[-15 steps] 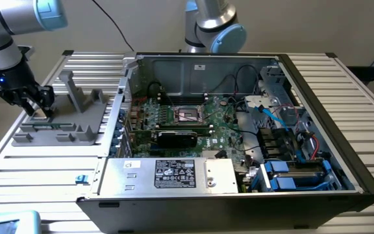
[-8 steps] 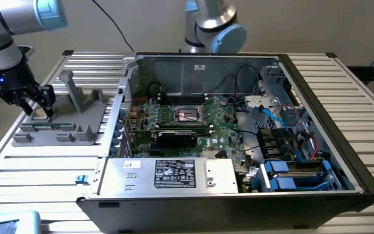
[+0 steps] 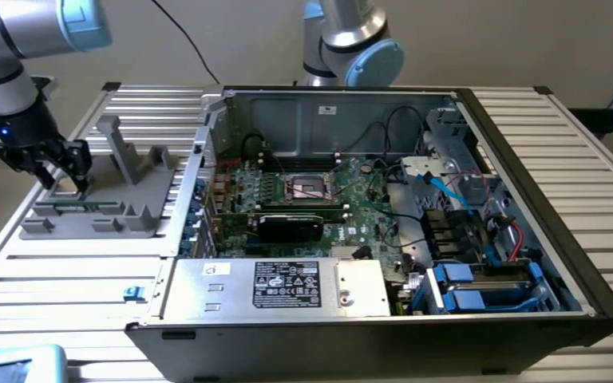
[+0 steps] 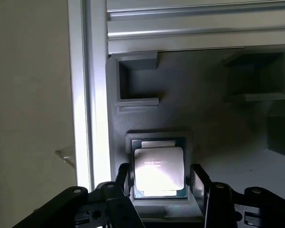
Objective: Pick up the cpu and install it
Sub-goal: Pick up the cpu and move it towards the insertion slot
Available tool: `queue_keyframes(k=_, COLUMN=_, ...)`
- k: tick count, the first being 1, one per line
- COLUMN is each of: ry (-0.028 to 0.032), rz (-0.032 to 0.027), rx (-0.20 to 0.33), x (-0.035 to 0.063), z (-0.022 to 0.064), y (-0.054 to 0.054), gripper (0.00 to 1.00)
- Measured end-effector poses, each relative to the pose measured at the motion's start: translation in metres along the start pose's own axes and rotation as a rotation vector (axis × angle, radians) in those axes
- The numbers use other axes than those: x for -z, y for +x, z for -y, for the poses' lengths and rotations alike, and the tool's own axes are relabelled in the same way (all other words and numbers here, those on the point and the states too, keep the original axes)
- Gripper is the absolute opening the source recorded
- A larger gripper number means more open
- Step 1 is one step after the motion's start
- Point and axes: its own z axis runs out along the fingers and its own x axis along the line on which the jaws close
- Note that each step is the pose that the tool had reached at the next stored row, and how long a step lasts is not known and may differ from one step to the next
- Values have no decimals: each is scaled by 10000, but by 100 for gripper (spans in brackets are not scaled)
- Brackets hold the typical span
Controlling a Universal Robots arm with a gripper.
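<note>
The cpu [image 4: 159, 171], a small square chip with a shiny metal top, lies flat in a recess of the grey holder [image 4: 190, 104]. My gripper [image 4: 160, 183] hangs low over it, open, one finger on each side of the chip and a small gap on both sides. In the exterior view the gripper [image 3: 64, 183] is at the left end of the grey holder [image 3: 104, 211], on the slatted table to the left of the computer case. The dark square socket [image 3: 309, 188] with its metal frame sits in the middle of the motherboard inside the case.
The open computer case [image 3: 520, 159] takes up the middle and right of the table. A black rectangular block [image 3: 290, 226] lies just in front of the socket, with cables and blue drive bays [image 3: 477, 287] to the right. A second arm [image 3: 350, 44] stands behind the case.
</note>
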Motion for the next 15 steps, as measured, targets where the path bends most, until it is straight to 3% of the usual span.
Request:
queue_keyframes(k=10, ry=-2, rz=-2, rx=1, x=-26, z=-12, y=0, gripper=63)
queue_keyframes(k=15, ry=-58, rz=-4, rx=2, x=-31, z=-12, y=0, gripper=63)
